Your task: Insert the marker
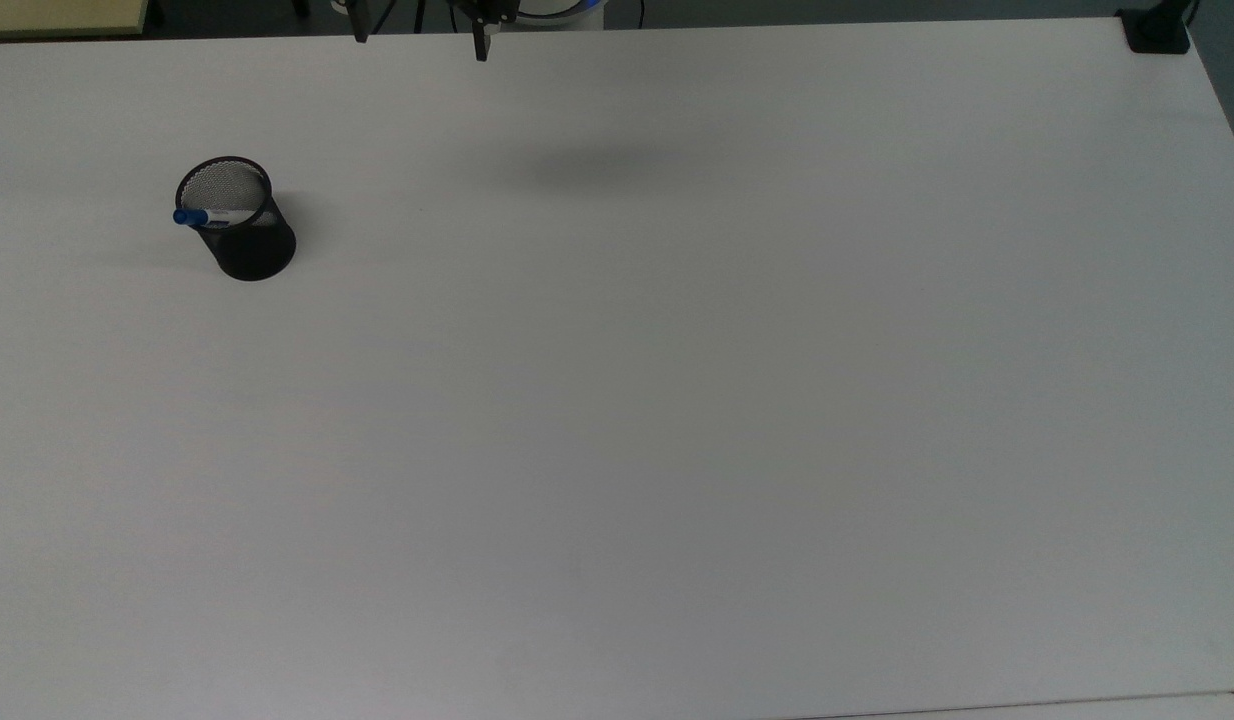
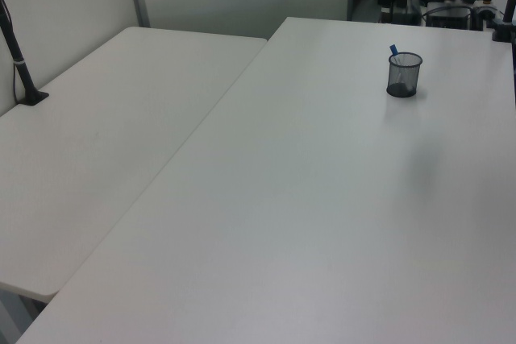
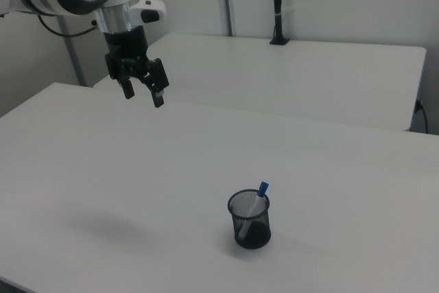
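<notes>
1. The marker (image 3: 258,200) stands inside the black mesh cup (image 3: 250,220) in the lower middle of the right view, tilted — its blue cap sticks out above the rim, leaning toward the right view's right.
2. In the top view the mesh cup (image 1: 239,220) sits in the upper left of the frame on the white table (image 1: 677,400); the marker (image 1: 212,216) lies across the opening, with its blue end poking past the rim on the top view's left.
3. In the left view the cup (image 2: 404,75) is in the upper right, with a bit of blue marker (image 2: 393,50) showing above its rim.
4. The gripper (image 3: 143,95) hangs in the upper left of the right view, well above the table and well apart from the cup — its two black fingers are spread wide and hold nothing.
5. In the top view the fingertips (image 1: 480,48) show at the upper edge of the frame, one well apart from the other.
6. A second white table (image 3: 295,66) stands behind, in the upper part of the right view.
</notes>
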